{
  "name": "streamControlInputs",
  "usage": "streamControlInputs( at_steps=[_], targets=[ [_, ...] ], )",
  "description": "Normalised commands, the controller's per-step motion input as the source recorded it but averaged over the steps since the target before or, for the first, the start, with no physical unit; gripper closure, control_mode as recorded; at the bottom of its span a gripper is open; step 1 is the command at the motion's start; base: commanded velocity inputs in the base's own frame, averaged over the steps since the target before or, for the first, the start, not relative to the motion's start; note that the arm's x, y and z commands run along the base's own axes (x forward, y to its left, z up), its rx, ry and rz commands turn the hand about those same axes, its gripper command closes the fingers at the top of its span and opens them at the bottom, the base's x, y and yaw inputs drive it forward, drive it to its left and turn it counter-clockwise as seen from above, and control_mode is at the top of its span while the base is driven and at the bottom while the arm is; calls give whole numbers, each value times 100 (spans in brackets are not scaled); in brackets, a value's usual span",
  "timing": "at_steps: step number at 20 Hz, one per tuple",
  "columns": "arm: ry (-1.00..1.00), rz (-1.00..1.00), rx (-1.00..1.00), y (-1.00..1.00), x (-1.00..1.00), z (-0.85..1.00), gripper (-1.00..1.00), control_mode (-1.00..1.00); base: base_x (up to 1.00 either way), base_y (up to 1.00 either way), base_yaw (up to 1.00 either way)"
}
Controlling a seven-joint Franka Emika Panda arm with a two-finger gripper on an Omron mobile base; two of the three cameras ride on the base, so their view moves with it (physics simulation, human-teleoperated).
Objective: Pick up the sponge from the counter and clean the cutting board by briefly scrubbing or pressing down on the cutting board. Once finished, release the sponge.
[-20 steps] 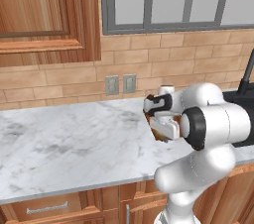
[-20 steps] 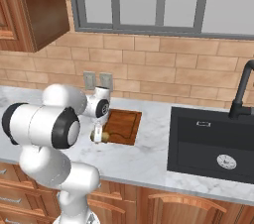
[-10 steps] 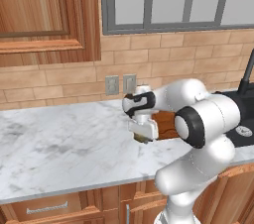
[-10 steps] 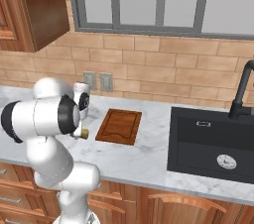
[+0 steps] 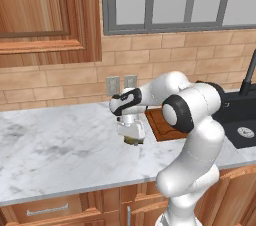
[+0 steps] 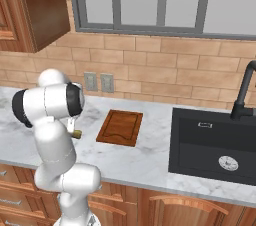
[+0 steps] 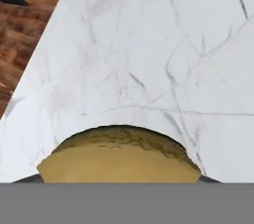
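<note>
You see the yellow sponge point(image 7: 119, 158) held up above the white counter point(image 5: 60, 155). The brown cutting board point(image 6: 120, 127) lies flat, off to its side.

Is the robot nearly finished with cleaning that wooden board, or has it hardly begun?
Done: the sponge is off the counter and gripped in the gripper. In hand: the gripper hangs over bare marble, left of the cutting board, sponge not touching the board. Whether any scrubbing has happened cannot be told from this moment. Left, at the least: letting the sponge go.
</note>
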Motion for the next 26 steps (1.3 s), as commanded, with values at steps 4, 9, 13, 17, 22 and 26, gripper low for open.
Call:
streamControlInputs(
  at_steps=[4, 9, 13, 17, 22, 26],
  targets=[
    [-6, 0, 0, 8, -6, -10, -100, -100, 0, 0, 0],
    [-19, 0, 0, 0, -43, 22, -100, -100, 0, 0, 0],
    [-27, 0, 0, 0, -54, 53, -100, -100, 0, 0, 0],
    [-30, 0, 0, 0, -58, 59, -100, -100, 0, 0, 0],
    [-30, 0, 0, 0, -63, 56, -100, -100, 0, 0, 0],
    [-30, 0, 0, 0, -57, 63, -100, -100, 0, 0, 0]
  ],
)
